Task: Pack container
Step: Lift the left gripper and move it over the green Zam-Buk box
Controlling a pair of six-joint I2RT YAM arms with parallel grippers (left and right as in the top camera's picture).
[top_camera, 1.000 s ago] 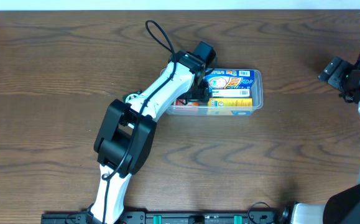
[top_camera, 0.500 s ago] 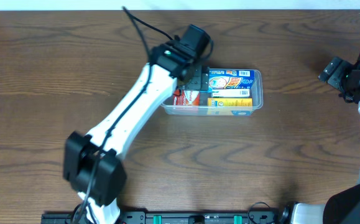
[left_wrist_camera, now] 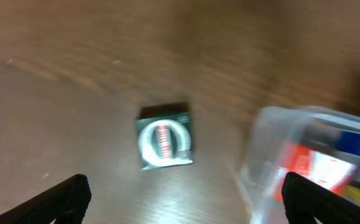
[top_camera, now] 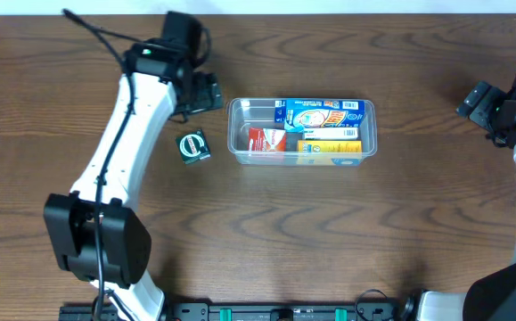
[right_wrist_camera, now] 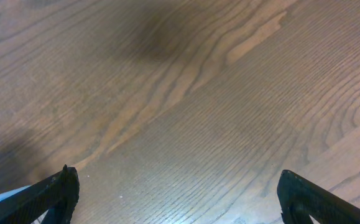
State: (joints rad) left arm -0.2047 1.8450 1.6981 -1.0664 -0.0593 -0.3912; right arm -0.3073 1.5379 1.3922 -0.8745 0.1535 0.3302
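Note:
The clear plastic container (top_camera: pixel 236 112) lies on the wooden table and holds a blue box (top_camera: pixel 322 113), a red box (top_camera: pixel 266 140) and a yellow box (top_camera: pixel 331 147). A small dark green box (top_camera: pixel 192 146) lies on the table left of it, and shows in the left wrist view (left_wrist_camera: pixel 165 135) beside the container's corner (left_wrist_camera: pixel 270 149). My left gripper (top_camera: pixel 206 94) is open and empty, above and behind the green box. My right gripper (top_camera: pixel 477 104) is open and empty at the far right, over bare wood.
The table's far edge runs along the top of the overhead view. The left arm reaches diagonally across the table's left side.
My left gripper has drawn back out of the container and swung left, uncovering the red box and the small green box. The right arm has not moved.

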